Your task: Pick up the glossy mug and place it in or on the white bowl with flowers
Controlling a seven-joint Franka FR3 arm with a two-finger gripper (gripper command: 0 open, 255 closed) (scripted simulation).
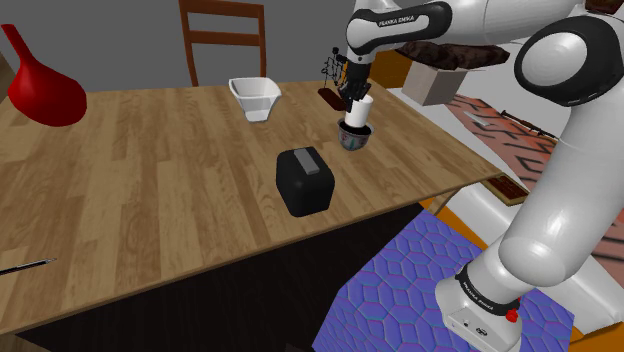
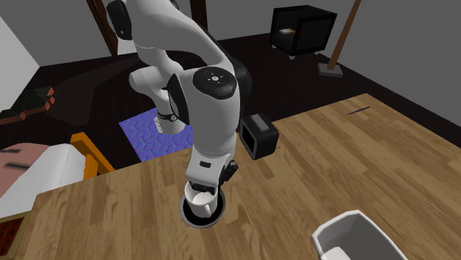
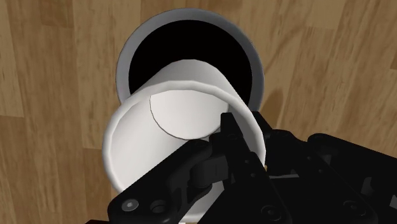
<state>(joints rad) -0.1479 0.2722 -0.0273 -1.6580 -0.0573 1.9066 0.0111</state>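
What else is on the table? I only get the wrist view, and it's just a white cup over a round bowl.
Observer: A black boxy thing with a grey top stands on the wooden table, apart from the round bowl.
Operator: Any other bowls?
Observer: Yes, a white squarish bowl stands near the chair.
Operator: Is my cup inside yet?
Observer: From the side, the white mug has its bottom down at the round bowl's rim. I can't tell whether it touches the inside.
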